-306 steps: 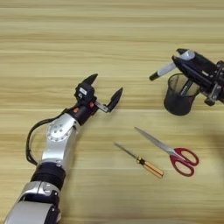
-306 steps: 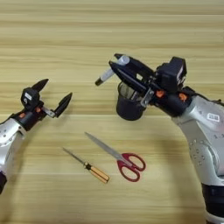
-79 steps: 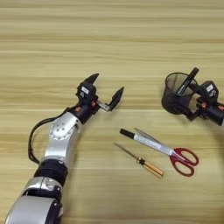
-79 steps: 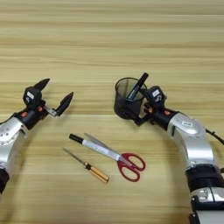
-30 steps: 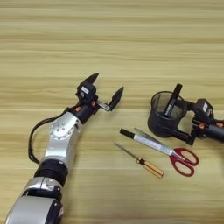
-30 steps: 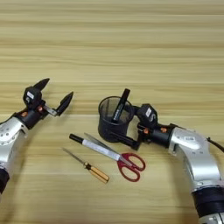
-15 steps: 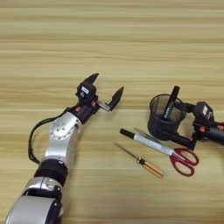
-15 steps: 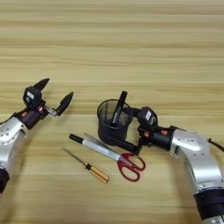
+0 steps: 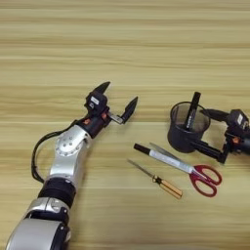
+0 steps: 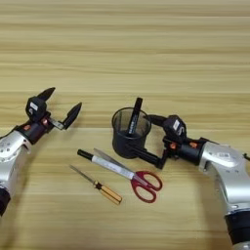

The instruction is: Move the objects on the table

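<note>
Nearest, a screwdriver and red scissors lie beside the white marker. Just beyond, the right gripper straddles the pen cup, fingers spread around it, black marker upright inside. Far left, the left gripper hovers wide open.

The pen cup stood upright at frame centre on the table, with the slim marker leaning inside it. The right gripper flanked the cup's right side. Below the cup lay the second marker, its right end crossing the scissors. The screwdriver lay lower left. The left gripper sat at mid-left, fingers apart.
</note>
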`<state>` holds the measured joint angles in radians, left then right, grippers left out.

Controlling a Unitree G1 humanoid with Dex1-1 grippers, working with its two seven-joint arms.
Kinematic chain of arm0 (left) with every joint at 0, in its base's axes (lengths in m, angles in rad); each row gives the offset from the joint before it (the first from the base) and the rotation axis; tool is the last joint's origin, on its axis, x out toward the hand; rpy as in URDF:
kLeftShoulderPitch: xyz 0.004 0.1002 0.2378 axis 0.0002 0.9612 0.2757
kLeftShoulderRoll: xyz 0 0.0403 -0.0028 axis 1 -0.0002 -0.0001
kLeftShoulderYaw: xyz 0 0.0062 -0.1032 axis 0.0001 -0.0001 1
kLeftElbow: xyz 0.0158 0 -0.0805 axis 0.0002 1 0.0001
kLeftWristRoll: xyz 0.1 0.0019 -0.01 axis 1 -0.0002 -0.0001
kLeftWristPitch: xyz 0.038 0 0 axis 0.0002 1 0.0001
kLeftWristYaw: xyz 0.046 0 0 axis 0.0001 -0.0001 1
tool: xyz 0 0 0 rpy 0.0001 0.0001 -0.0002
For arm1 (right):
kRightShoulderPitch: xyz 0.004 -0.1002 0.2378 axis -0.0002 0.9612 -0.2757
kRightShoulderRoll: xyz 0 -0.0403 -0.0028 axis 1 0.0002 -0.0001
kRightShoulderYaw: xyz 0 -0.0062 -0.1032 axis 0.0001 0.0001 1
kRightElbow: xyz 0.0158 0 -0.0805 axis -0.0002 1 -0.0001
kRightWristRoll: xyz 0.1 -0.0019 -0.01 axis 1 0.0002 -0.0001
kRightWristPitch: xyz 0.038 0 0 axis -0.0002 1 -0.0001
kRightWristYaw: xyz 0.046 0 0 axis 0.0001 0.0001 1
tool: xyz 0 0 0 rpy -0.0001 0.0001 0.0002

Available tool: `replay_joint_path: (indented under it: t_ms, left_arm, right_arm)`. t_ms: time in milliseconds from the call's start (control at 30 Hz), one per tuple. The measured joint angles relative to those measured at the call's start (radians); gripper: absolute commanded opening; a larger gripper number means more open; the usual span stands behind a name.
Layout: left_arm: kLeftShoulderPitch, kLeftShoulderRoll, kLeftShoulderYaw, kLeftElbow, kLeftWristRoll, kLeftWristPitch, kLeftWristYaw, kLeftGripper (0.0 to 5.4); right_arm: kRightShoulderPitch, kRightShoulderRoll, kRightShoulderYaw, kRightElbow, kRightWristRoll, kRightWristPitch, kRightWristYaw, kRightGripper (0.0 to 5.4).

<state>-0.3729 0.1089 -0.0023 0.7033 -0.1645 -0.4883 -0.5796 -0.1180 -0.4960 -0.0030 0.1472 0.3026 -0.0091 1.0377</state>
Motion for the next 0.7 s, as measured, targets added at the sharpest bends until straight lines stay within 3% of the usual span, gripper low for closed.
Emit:
replay_joint_path:
  t_ms: [500,700]
  left_arm:
    - [0.000,0.003,0.010,0.000,0.000,-0.001,-0.002,5.40]
    - [0.000,0.009,0.011,0.000,0.000,-0.001,-0.013,5.40]
  right_arm:
    - [0.063,-0.091,-0.099,-0.028,0.110,-0.026,0.129,5.37]
    - [0.081,-0.106,-0.175,-0.123,0.246,0.002,0.172,5.37]
